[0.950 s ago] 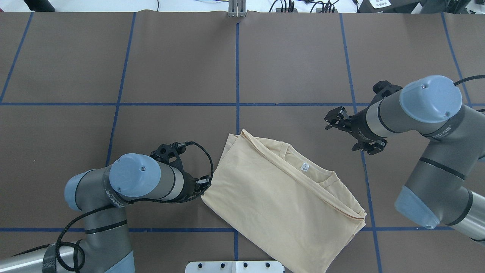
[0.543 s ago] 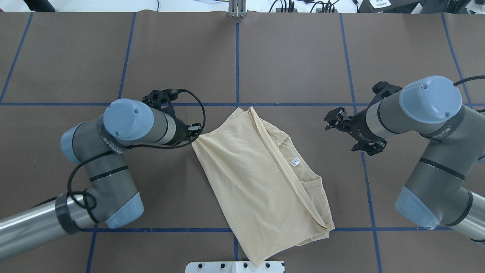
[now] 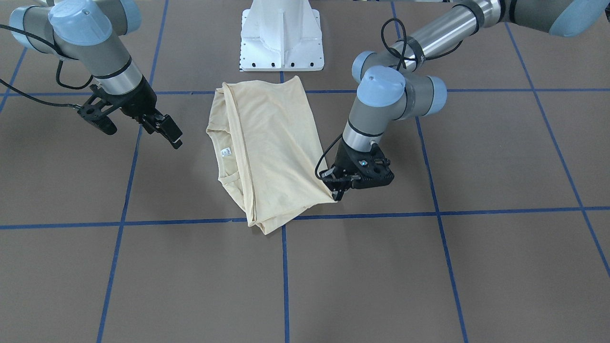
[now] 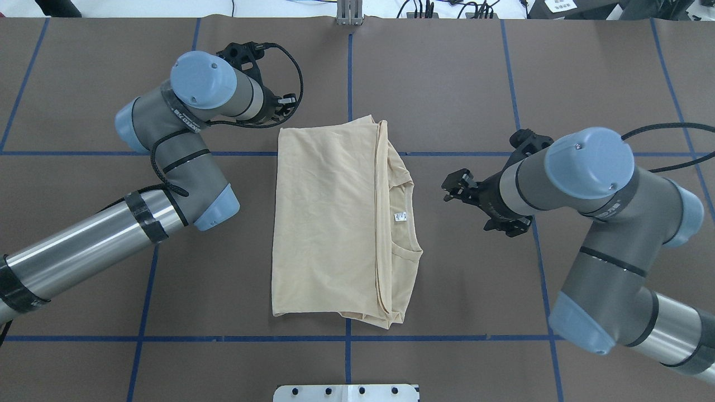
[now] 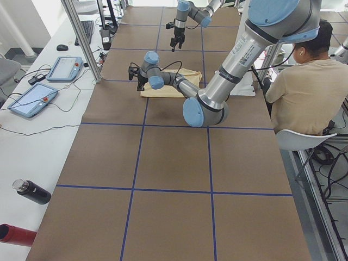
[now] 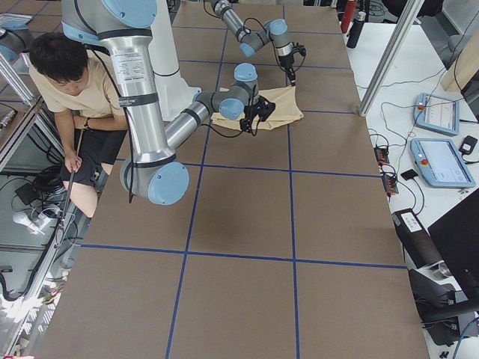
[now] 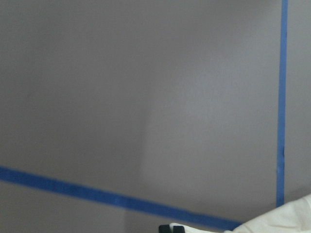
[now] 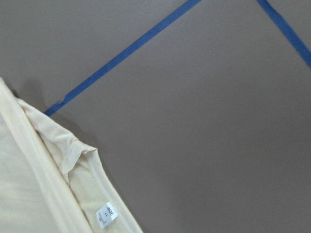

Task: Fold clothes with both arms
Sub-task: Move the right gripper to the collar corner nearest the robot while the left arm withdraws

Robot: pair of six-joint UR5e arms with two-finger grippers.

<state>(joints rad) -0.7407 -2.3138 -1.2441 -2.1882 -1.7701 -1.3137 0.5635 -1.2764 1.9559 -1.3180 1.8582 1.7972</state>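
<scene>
**Colours: cream shirt, brown table with blue grid**

Shirt [image 4: 329, 223] plain pale cream-yellow. Small white neck label [image 4: 400, 216] toward its 3 o'clock side. Table [image 4: 447, 84] matte brown, crossed by blue tape lines [image 4: 349, 72] in a grid. Left arm [image 4: 84, 251] and right arm [image 4: 614, 245] silver-grey with light blue joint caps. Left gripper [image 3: 337, 193], right gripper [image 3: 143, 136] and cables [image 4: 300, 78] black. White base plate [image 4: 346, 392] at table's 6 o'clock.

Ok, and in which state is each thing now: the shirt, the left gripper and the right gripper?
shirt: folded, lying flat on the table, neck label showing on top.
left gripper: shut on one corner of the shirt, low at the table.
right gripper: open, empty, beside the collar side of the shirt, not touching it.
</scene>
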